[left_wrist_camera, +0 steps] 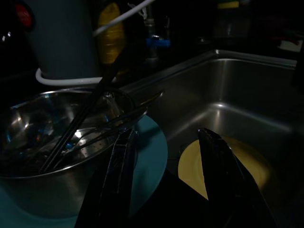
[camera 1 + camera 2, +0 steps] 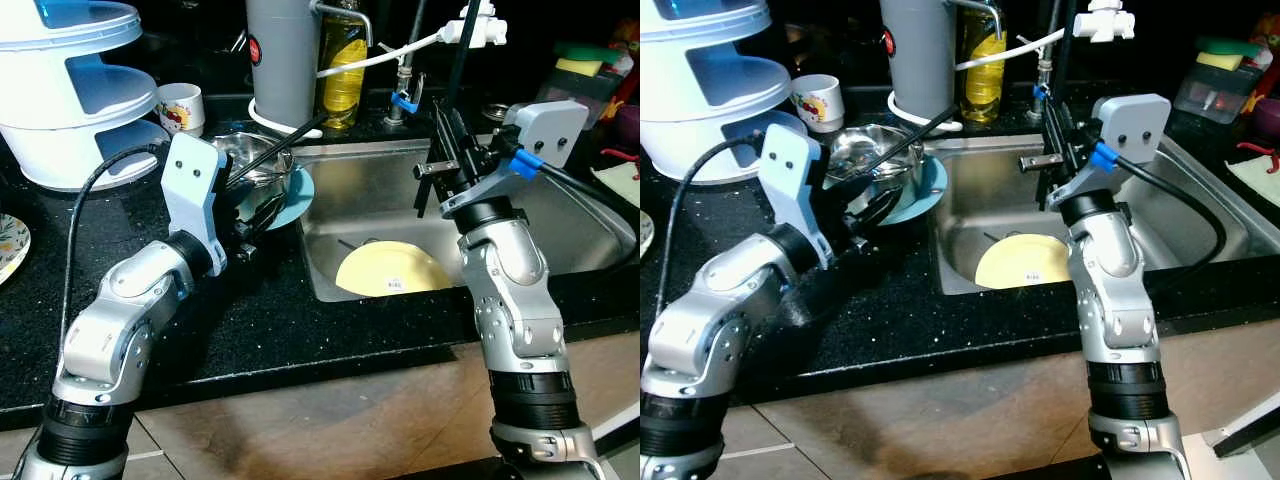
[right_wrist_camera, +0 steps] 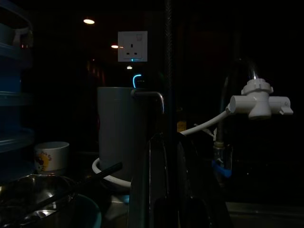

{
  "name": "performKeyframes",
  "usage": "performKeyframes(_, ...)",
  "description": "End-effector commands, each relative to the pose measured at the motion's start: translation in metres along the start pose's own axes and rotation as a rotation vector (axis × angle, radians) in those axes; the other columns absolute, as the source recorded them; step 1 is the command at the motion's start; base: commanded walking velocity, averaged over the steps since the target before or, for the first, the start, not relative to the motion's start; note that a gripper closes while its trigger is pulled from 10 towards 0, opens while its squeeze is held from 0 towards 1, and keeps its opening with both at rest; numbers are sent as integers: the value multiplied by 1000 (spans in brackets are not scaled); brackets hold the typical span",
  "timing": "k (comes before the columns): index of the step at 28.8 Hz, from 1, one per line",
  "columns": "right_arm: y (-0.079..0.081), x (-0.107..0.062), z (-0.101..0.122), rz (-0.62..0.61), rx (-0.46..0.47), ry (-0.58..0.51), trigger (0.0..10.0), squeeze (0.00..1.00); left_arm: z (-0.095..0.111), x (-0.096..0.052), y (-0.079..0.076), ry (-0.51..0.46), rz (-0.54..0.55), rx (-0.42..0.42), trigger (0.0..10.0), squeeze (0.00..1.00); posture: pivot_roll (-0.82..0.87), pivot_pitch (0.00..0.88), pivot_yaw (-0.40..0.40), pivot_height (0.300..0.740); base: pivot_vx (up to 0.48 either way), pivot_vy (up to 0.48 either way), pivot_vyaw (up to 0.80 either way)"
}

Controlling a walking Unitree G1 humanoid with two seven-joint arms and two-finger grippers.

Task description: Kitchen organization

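Your left gripper [image 1: 164,180] has its jaws spread wide and empty, one finger just beside the rim of the round teal plate [image 1: 149,156] that carries the shiny steel mixing bowl [image 2: 250,160] of long utensils, at the tabletop's edge by the sink. Your right gripper [image 2: 445,150] is raised over the stainless sink basin [image 2: 385,195] with its jaws drawn narrow; they hold a long, thin black stick. If the bowl is your target, slide one finger inside its rim and keep clear of the black stick leaning out, which could tip things. The round yellow plate [image 2: 392,270] lies flat on the sink floor. The left wrist view reveals the utensils inside the bowl; the right wrist view alone catches the white wall socket [image 3: 132,46] behind the grey cylindrical canister [image 3: 118,128].
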State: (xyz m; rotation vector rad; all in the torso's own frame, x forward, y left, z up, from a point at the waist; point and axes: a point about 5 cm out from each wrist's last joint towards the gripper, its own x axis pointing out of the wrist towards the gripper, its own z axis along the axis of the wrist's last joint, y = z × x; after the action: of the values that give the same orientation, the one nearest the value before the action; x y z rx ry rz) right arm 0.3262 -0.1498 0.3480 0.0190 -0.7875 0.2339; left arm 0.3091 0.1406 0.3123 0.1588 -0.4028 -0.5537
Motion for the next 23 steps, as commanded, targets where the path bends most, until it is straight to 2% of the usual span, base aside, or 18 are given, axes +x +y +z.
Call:
performKeyframes(1,-1,-3,-2,0,-9,15,10000,0,-1,-1,-4,-3,-25,10,10000,0,11,215,-12,740,0,-480,0)
performKeyframes(5,-1,-3,-2,-1,-10,15,10000,0,-5,-2,-5,16,-19,-31,10000,0,11,215,-12,740,0,0,0)
performKeyframes(23,0,-3,-3,4,-7,21,10000,0,-5,-5,-1,20,-3,-35,10000,0,13,229,-19,740,0,0,0)
